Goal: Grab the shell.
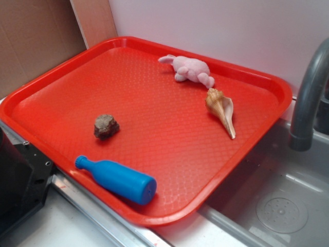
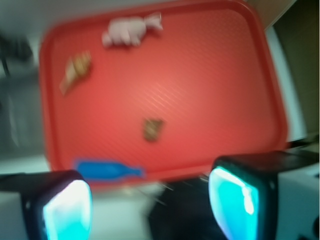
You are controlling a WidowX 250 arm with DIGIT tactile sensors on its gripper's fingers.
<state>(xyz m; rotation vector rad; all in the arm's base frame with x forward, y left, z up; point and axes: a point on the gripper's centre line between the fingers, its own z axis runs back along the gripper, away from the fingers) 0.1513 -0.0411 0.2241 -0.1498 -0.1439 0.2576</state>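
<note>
Reading my wrist view left to right, I see the shell (image 2: 76, 72) at ten o'clock on the red tray (image 2: 210, 85), just beside the pink plush (image 2: 129, 31) at twelve. My gripper (image 2: 150, 200) hangs back off the tray's near edge, fingers (image 2: 67, 210) spread wide and holding nothing, apparently for an overview. The shell lies well apart, up-left of them.

It looked like a toy kitchen sink setup: a grey faucet (image 1: 308, 98) curved over a steel sink basin (image 1: 277, 206), just beside the red tray (image 1: 154, 128).
</note>
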